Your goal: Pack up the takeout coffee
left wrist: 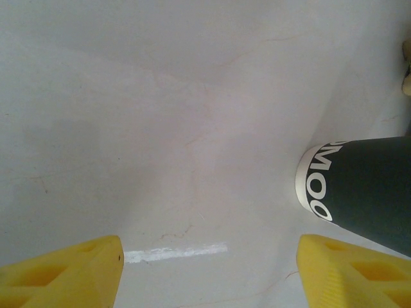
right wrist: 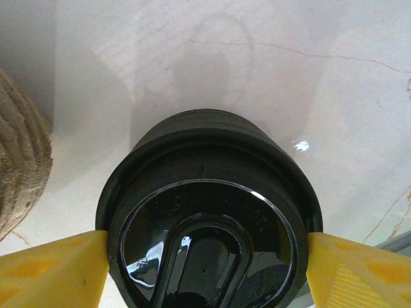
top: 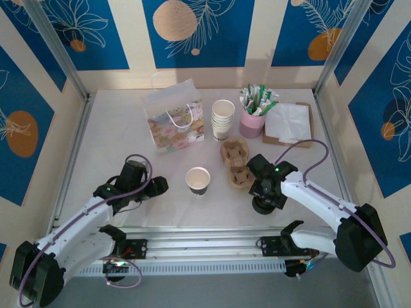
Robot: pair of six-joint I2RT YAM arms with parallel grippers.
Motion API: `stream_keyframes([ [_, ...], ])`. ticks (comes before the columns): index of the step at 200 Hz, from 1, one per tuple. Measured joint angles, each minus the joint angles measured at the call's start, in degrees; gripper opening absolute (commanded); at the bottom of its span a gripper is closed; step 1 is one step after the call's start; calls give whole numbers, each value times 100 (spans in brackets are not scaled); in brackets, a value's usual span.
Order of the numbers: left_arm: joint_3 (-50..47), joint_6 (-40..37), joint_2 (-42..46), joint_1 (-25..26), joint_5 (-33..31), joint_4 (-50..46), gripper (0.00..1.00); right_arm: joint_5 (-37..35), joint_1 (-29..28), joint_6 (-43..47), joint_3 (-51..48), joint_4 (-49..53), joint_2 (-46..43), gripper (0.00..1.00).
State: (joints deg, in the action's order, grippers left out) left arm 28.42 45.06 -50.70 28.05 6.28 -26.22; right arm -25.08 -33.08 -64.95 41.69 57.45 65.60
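Coffee cup (top: 198, 180) lidless, untouched, between left end effector (top: 160, 187), right end effector (top: 262, 203).

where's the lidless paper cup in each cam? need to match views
Top external: lidless paper cup mid-table, left of the pulp cup carrier.
Left wrist: cup at right edge, dark wall, white lettering.
Right wrist: aimed at the black lids between its jaws.
Shared landmark: the carrier, at right wrist's left edge.
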Motion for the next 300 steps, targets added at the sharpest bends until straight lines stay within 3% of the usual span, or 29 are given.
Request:
stream_keyframes([
  [51,2,2,-13,0,2,4,72,2,59,39,-37,-44,0,80],
  [107,2,0,-11,0,2,2,71,2,59,42,-61,-63,-37,69],
  [154,2,2,17,0,0,0,71,0,59,85,-37,114,-380,68],
  [230,-20,48,-46,151,4,136,70,42,37,632,824,468,-1093,67],
  [267,-96,127,-365,328,52,455,70,258,-446,1012,1325,175,-1274,67],
  [300,-96,164,-505,439,70,592,70,328,-1209,1217,1873,-225,-699,66],
])
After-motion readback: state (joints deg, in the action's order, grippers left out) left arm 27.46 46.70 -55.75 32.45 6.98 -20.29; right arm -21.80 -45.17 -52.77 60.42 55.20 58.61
